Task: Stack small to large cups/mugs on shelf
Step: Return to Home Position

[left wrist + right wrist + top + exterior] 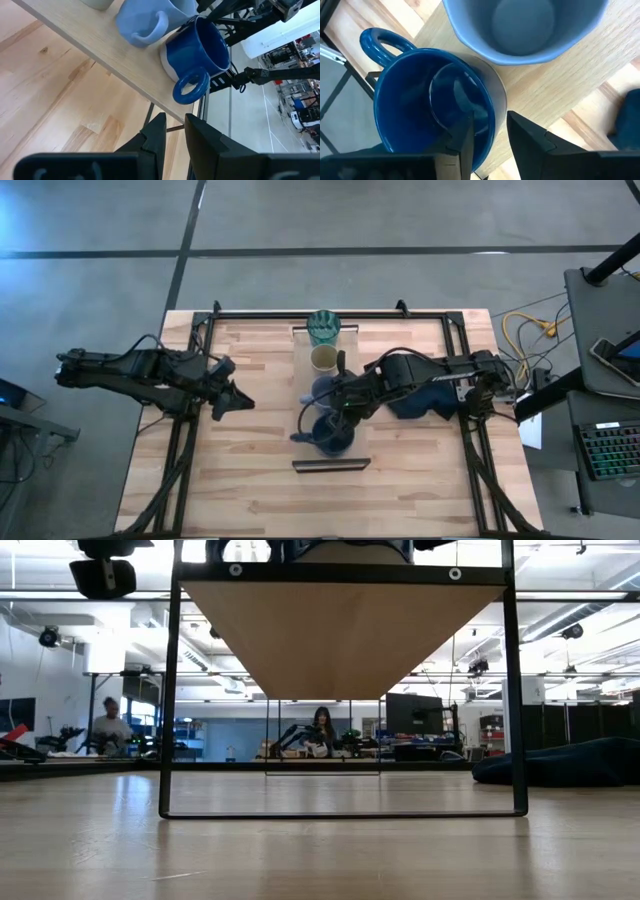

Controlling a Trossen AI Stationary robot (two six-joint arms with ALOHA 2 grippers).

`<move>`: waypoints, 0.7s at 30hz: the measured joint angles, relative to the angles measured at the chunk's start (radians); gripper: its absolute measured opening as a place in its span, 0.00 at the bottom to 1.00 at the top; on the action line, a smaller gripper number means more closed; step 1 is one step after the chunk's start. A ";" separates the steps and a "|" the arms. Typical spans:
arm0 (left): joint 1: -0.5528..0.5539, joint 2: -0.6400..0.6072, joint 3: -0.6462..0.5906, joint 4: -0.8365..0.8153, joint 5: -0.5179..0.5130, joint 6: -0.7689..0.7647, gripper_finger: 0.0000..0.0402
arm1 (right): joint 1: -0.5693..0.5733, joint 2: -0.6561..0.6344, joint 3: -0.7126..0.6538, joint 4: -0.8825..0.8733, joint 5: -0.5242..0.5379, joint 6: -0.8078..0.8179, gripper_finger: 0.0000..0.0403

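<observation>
Overhead, table-level — wrists close over shelf [85, 30]

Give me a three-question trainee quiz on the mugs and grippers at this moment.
1. True or false: the wide dark blue handled mug lies tipped over on the long light-wood shelf board.
2. Which vessel stands next to it? A teal ribbed glass; B small tan cup; C pale blue-grey mug.
3. Which gripper is at its rim?
Key: 1 false; 2 C; 3 right gripper; left gripper waits beside the shelf.
</observation>
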 joint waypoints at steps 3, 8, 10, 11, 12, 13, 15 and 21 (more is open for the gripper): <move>0.000 0.009 0.000 0.002 0.000 -0.005 0.14 | 0.000 0.000 0.011 -0.003 0.000 -0.022 0.27; 0.000 0.037 0.000 0.053 -0.001 -0.005 0.14 | 0.001 -0.015 0.075 -0.001 0.044 -0.086 0.27; 0.000 0.039 0.000 0.078 -0.001 0.000 0.14 | 0.011 -0.025 0.125 0.003 0.133 -0.150 0.26; 0.000 0.035 0.000 0.084 -0.001 0.005 0.14 | 0.014 -0.027 0.157 0.003 0.184 -0.184 0.26; 0.000 0.030 0.002 0.084 -0.003 0.010 0.14 | 0.016 -0.031 0.190 0.004 0.225 -0.217 0.25; 0.000 0.026 0.009 0.080 -0.004 0.020 0.14 | 0.016 -0.032 0.230 0.005 0.261 -0.253 0.25; 0.000 0.011 0.025 0.082 -0.001 0.017 0.14 | 0.017 -0.038 0.306 0.008 0.306 -0.325 0.24; -0.017 -0.042 0.047 0.356 0.101 0.029 0.14 | 0.027 -0.199 0.247 0.229 0.245 -0.377 0.20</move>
